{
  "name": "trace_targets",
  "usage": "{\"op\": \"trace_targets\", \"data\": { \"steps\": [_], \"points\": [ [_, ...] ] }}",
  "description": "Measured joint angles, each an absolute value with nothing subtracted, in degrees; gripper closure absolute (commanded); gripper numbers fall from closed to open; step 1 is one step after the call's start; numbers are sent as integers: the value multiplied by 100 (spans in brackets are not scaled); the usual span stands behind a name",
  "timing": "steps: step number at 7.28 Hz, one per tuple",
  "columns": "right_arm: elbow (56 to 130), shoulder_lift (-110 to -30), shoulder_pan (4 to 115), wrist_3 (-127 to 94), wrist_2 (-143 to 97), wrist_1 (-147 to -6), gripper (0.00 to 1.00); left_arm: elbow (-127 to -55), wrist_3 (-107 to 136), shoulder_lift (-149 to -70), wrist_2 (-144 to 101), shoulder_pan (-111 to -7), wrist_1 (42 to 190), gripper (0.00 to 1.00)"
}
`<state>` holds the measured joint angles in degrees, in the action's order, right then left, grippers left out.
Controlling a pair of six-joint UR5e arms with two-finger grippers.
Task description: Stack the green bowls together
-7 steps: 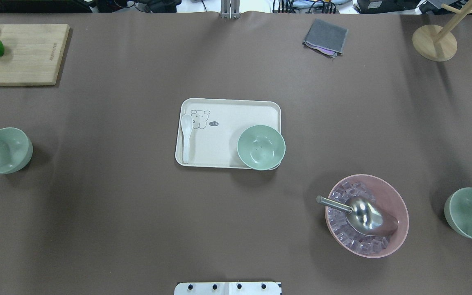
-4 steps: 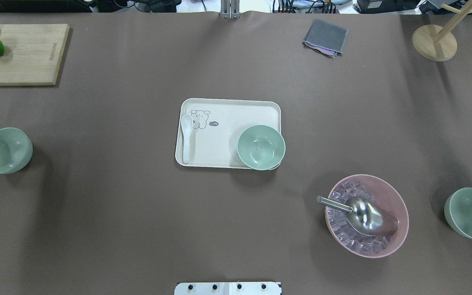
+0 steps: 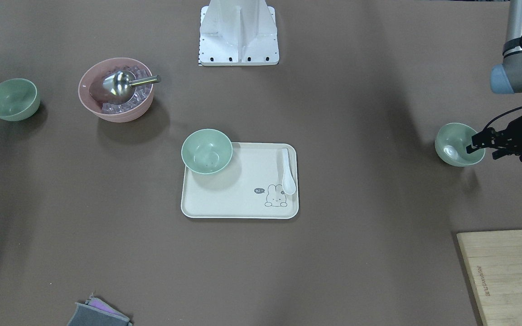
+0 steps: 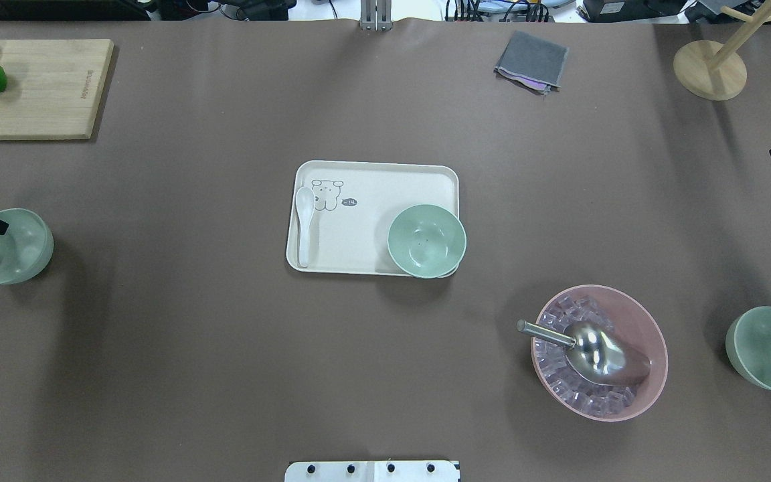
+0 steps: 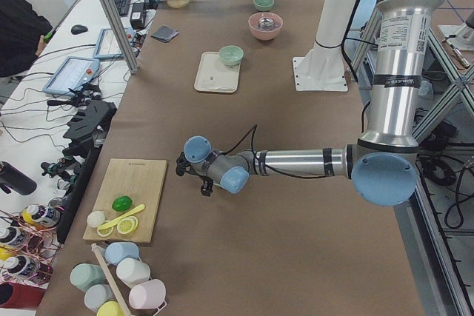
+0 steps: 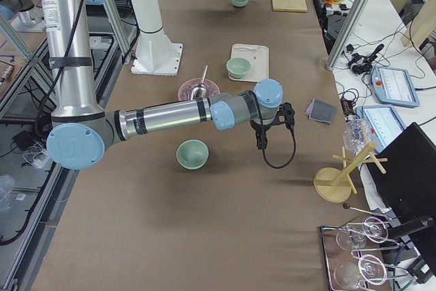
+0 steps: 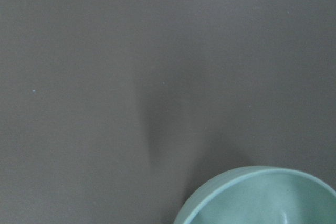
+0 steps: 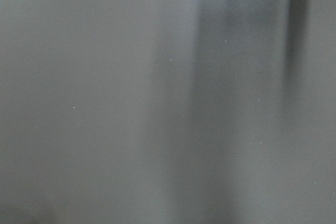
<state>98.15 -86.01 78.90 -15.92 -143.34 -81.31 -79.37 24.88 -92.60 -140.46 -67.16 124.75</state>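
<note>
- The surface (image 4: pixel 225 368) carries everything, with the three green bowls spread well apart, so each has to be fetched to one spot.
- The tray (image 4: pixel 359 234) lies mid-surface; it looks the likely stacking place.
- The pink bowl (image 4: pixel 656 338) of ice and scoop stands between the tray and the right bowl; no part of the task.
- The tray bowl (image 4: pixel 426 241) sits in a tray corner. The left bowl (image 4: pixel 14 251) and right bowl (image 4: pixel 770 348) stand at the surface's ends. All are upright, mouths up, ready to nest; being round, they have no long axis.
- The left gripper (image 3: pixel 473 147) hovers over the left bowl's rim, probably lining up a rim grasp; holding nothing, opening unclear.
- The right gripper (image 6: pixel 261 142) hangs over bare surface, empty; I cannot tell its opening.
</note>
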Motion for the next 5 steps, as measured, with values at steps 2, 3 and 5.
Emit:
{"op": "trace_targets", "data": {
  "steps": [2,3,5],
  "points": [
    [9812,-8524,7852,-1717,-14317,-8134,0,-7940,2466,-9249,-14045,-6700,12478,85],
    [9800,-8469,7806,-1877,-14305,-8132,0,-7946,2463,-9232,-14045,-6698,12475,88],
    [9797,-8426,7764,-2002,-14293,-8132,0,-7974,2461,-9113,-14053,-6702,12576,96]
  ]
}}
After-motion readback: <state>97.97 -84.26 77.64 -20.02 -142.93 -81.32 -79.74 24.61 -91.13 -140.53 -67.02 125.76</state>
